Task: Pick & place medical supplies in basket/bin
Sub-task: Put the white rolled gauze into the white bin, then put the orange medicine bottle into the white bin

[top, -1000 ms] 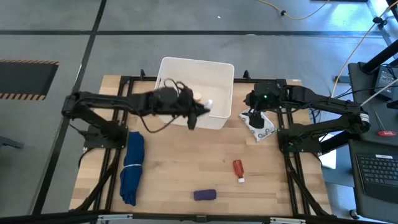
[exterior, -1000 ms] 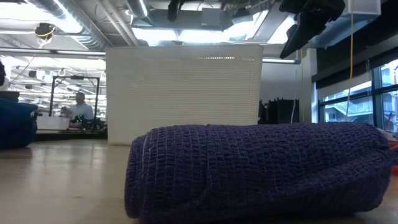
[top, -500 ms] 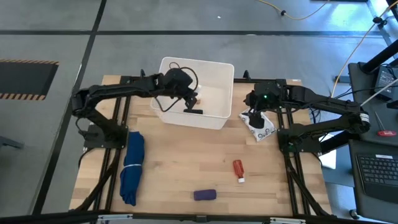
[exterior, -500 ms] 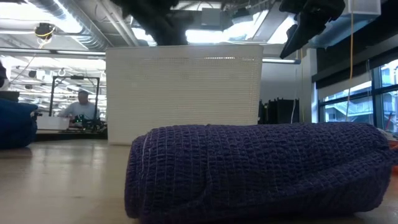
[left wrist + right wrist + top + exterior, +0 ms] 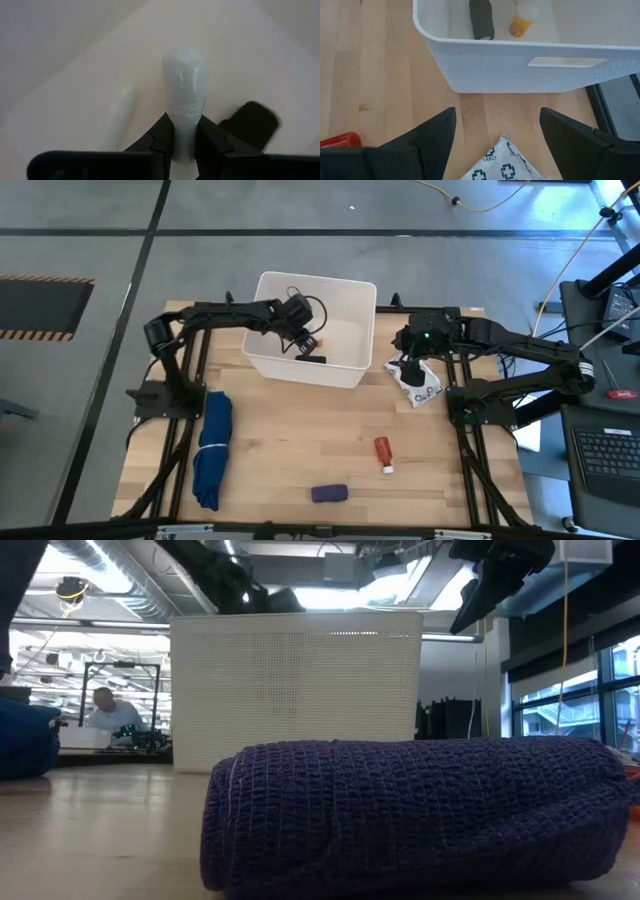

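- Holding a white roll (image 5: 183,95) between its fingers (image 5: 161,135), the left hand (image 5: 303,345) hangs inside the white tub (image 5: 352,373).
- The roll looks light and soft; I think a gentle grip across its middle is enough.
- The right hand (image 5: 496,131) is wide open above a printed packet (image 5: 502,162) on the table (image 5: 290,450).
- The red tube (image 5: 383,452) and the purple oblong (image 5: 329,493) wait on the table.

You see the tub (image 5: 352,376) at the far middle of the tabletop (image 5: 290,440), with an oblong piece (image 5: 481,19) and a vial (image 5: 521,21) side by side in it. The left gripper (image 5: 312,346) is inside the tub. The pack (image 5: 417,383) lies just right of it, under the right gripper (image 5: 407,368). Nearer you lie the tube (image 5: 383,453) and roll (image 5: 329,493); the folded cloth (image 5: 212,448) lies left.
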Motion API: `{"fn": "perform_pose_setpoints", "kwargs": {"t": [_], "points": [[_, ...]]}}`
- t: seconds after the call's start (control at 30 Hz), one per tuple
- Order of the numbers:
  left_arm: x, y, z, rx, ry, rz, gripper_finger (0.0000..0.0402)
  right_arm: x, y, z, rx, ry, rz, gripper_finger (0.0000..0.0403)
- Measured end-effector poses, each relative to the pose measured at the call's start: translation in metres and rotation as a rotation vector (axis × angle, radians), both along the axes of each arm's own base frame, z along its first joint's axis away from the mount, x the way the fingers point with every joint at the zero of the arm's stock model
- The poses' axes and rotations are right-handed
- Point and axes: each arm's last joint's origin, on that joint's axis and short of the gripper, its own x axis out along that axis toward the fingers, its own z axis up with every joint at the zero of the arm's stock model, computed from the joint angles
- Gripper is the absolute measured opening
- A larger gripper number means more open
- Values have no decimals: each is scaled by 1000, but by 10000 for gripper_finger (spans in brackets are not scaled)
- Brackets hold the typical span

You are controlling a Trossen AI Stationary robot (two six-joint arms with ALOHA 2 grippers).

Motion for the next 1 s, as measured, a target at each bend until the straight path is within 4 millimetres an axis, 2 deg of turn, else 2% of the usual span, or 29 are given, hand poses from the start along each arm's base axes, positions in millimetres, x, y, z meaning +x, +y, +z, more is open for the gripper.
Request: {"fn": "perform_pose_setpoints", "kwargs": {"t": [0.2,0.37,0.7,0.83,1.0], "points": [[0,9,-16,-38,30,3,55,0,0,0,0,0,0,289],[-1,12,-18,-66,18,-12,67,0,0,0,0,0,0,289],[-2,12,-17,-66,20,-17,118,0,0,0,0,0,0,289],[-3,11,-9,-62,-11,0,133,0,0,0,0,0,0,289],[-8,8,13,-32,-67,-3,149,0,0,0,0,0,0,289]]}}
